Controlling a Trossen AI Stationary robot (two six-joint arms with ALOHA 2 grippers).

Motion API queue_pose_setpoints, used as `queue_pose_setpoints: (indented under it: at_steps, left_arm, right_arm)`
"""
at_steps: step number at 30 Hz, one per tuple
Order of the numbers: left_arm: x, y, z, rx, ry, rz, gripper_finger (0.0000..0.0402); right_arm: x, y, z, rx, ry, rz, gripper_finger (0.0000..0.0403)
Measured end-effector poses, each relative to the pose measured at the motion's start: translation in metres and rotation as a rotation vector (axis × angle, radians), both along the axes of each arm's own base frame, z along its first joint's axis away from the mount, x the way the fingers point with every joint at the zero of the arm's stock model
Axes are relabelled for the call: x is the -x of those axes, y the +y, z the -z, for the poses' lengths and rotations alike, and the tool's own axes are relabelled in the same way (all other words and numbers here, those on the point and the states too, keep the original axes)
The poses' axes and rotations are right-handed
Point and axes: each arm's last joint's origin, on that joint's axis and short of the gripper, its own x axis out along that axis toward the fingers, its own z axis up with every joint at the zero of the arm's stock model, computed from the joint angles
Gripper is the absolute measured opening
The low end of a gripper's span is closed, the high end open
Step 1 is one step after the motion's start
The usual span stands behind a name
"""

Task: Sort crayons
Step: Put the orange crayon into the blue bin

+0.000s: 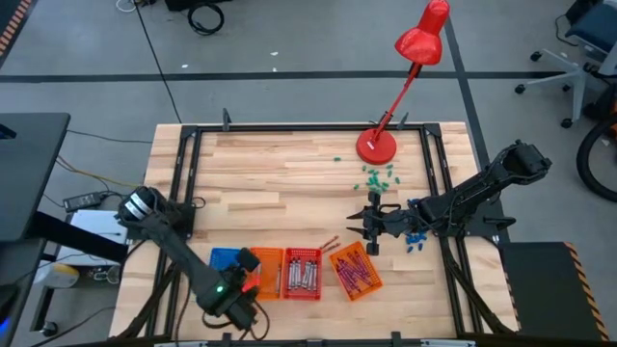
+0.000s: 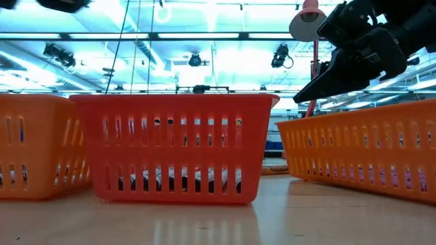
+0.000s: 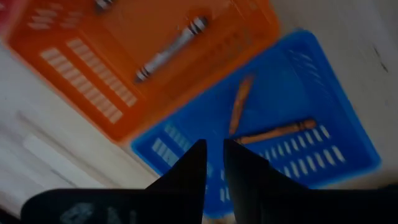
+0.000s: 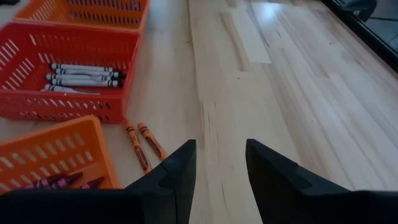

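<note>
Four baskets stand in a row at the near edge of the table [image 1: 289, 164]: a blue basket [image 1: 223, 257], an orange basket [image 1: 269, 272], a red basket [image 1: 302, 273] and a second, tilted orange basket [image 1: 355, 271].

Two orange crayons [image 3: 261, 121] lie in the blue basket. The left gripper [image 3: 213, 163] hangs over this basket; its fingers stand only a little apart and nothing is between them. Two grey crayons lie in the orange basket beside it.

Several grey crayons [image 4: 81, 74] lie side by side in the red basket. Purple crayons [image 4: 59, 181] are in the tilted orange basket. Two more orange crayons [image 4: 143, 143] lie loose on the table, just beside the red basket and the tilted one.

The right gripper [image 4: 221, 162] is above the bare wood, near these loose crayons, with its fingers spread and empty.

Farther back stands a red lamp [image 1: 410, 77], with small green bits [image 1: 376, 176] near its base. Small blue bits [image 1: 416, 241] lie beside the right arm.
</note>
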Motion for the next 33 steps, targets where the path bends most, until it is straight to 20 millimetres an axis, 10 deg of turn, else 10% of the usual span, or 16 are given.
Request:
queue_pose_setpoints:
  at_steps: [15,33]
  left_arm:
    - [0.001,-0.004,0.0,-0.079,-0.166,-0.159,0.0066]
    - [-0.131,0.113,-0.01,0.285,-0.677,-0.797,0.0067]
  right_arm:
    - [-0.002,-0.001,-0.002,0.028,-0.021,-0.01,0.0144]
    - [-0.001,-0.002,0.0,0.037,0.001,-0.005,0.0144]
